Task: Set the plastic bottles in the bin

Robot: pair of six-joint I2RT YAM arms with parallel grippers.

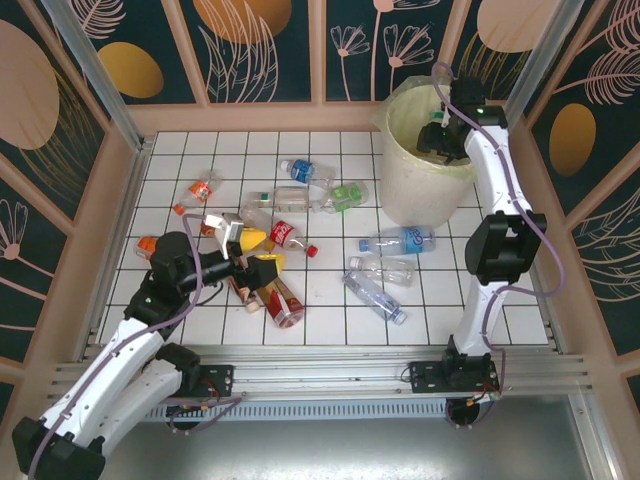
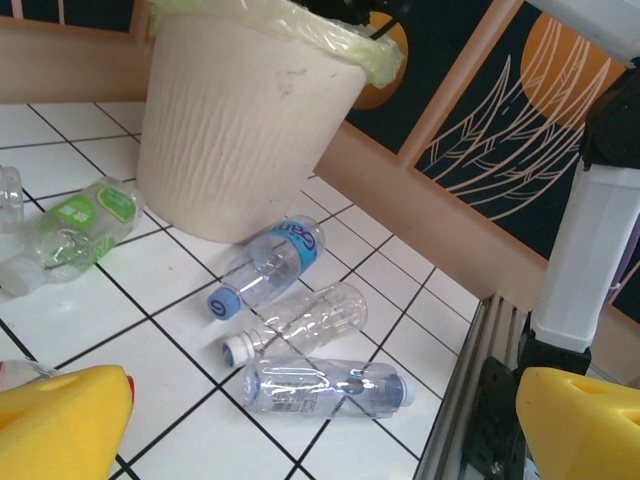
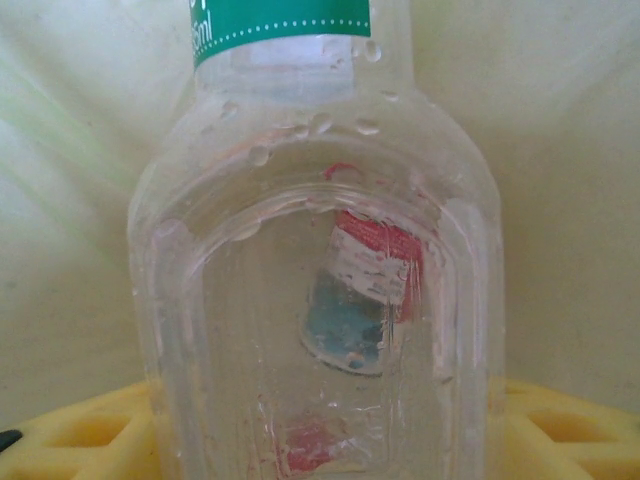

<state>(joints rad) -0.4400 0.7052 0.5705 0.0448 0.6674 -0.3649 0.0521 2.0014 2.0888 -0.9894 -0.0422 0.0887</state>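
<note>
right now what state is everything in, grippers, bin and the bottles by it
bin, upright, bag-lined
right gripper, over the bin mouth, shut on held bottle
held bottle, clear, green label, droplets inside
left gripper, open, empty
blue-label bottle, capped, lying by the bin
white-cap bottle, capped, lying on its side
green-label bottle, lying on its side

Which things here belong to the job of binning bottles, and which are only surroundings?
Job: bin; green-banded bottle in right gripper; blue-label bottle; red-label bottle; clear unlabelled bottle.
Not job: tiled tabletop; patterned wall panels.
</note>
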